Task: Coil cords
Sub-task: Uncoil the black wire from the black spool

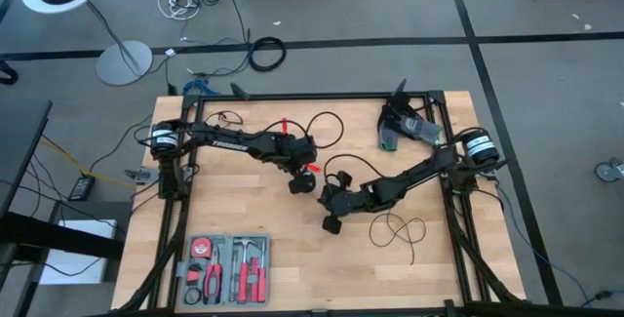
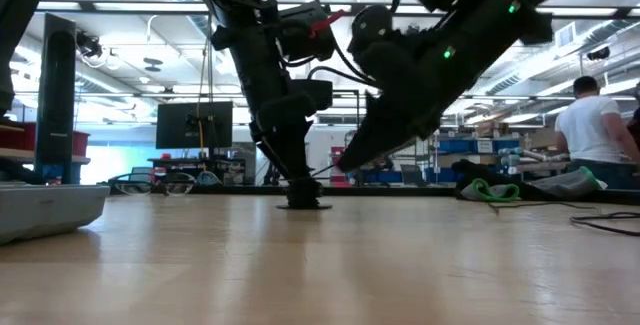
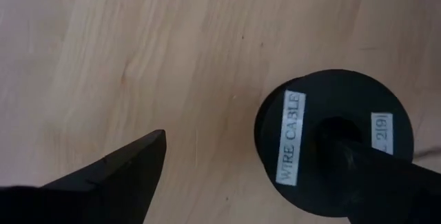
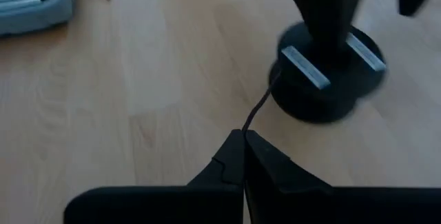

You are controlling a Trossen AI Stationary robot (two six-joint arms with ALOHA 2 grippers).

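The thin black cord point(image 4: 256, 110) runs from a round black puck point(image 3: 337, 145), labelled "WIRE CABLE", to my right gripper point(image 4: 244, 136), which is shut on it. The puck lies flat on the table point(image 2: 305, 203) near the middle. More loose loops of the cord point(image 1: 398, 229) lie on the wood toward the right. My left gripper point(image 3: 244, 141) stands open above the puck, one finger over the puck's middle and the other beside it over bare wood. In the high view the left gripper point(image 1: 298, 182) and the right gripper point(image 1: 330, 221) are close together. My left gripper has one finger point(image 3: 358, 165) set from above into the hole in the middle of the puck's top face point(image 3: 334, 131). The other finger stays clear of the puck. The puck lies flat on the table. My right gripper pinches a single strand of the cord point(image 4: 246, 126) between its fingertips, slanting down from the table's right side. The strand runs on, nearly straight, to the puck's edge point(image 4: 275, 79).
An open tool case point(image 1: 226, 268) sits at the table's near left. Gray and black gloves with green trim lie at the far right. A dark frame point(image 1: 292, 98) rims the table. A person point(image 2: 590, 130) stands in the room beyond.
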